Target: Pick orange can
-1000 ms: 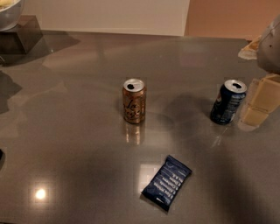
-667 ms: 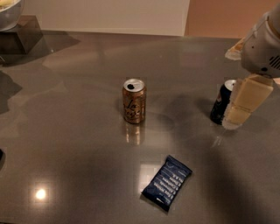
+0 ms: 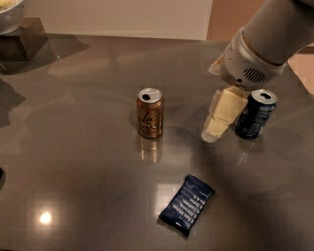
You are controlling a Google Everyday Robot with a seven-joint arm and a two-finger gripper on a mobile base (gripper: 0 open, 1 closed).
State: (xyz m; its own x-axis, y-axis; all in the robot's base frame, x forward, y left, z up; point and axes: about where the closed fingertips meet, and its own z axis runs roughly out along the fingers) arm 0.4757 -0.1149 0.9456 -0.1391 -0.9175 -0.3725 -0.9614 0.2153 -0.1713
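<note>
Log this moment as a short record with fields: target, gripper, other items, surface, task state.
target: orange can, upright on the table, nothing holding it
gripper: gripper hangs right of the orange can, apart from it, close beside the dark blue can
other items: dark blue can, upright; dark blue packet, lying flat nearer the camera
surface: glossy grey table
task state: orange can not yet grasped

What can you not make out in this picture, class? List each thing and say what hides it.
- The gripper, hanging between the orange can and the blue can: its top is covered by the arm's wrist housing.
- The blue can: its left side is behind the gripper.
- The bowl, top left: cut off by the picture's edge.
- The dark blue packet: print too small to read.
</note>
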